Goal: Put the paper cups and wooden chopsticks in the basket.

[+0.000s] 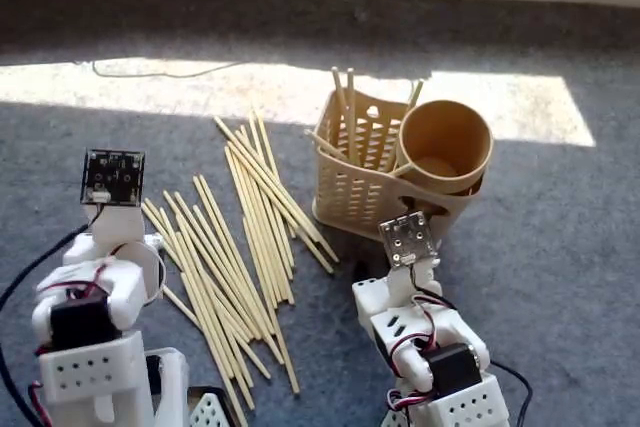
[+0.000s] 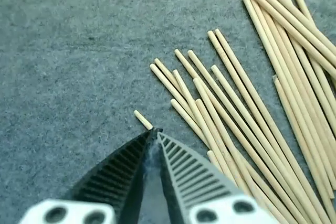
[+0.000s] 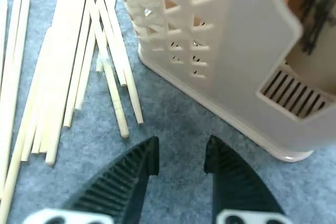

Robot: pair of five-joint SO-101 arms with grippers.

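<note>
Left wrist view: the left pincer (image 2: 156,131) has its jaws pressed together at the tips, holding nothing; the short blunt end of a chopstick lying on the carpet below shows just past them. Beside it a fan of loose chopsticks (image 2: 247,103) lies flat on the grey carpet (image 2: 68,56), ends staggered and many sticks touching or crossing.

Right wrist view: the right pincer (image 3: 181,153) is partly open with nothing between its jaws, hanging over bare carpet just short of the lower corner of the basket (image 3: 236,51). More of the loose sticks lie near that corner, a few of them almost against the basket's latticed wall.

High view: the left arm (image 1: 100,297) sits at about 8 o'clock from the middle of the scene and the right arm (image 1: 420,337) at about 5 o'clock. The cream basket stands at about 1 o'clock, directly at 12 o'clock from the right arm. A paper cup (image 1: 445,147) rests tilted in the basket's 3 o'clock side, its mouth turned up toward the camera. Several upright chopsticks (image 1: 349,112) stand in the basket's other half, leaning on the rim. The loose pile spreads from the basket's 9 o'clock side down toward 7 o'clock, ending between the two arms.
</note>
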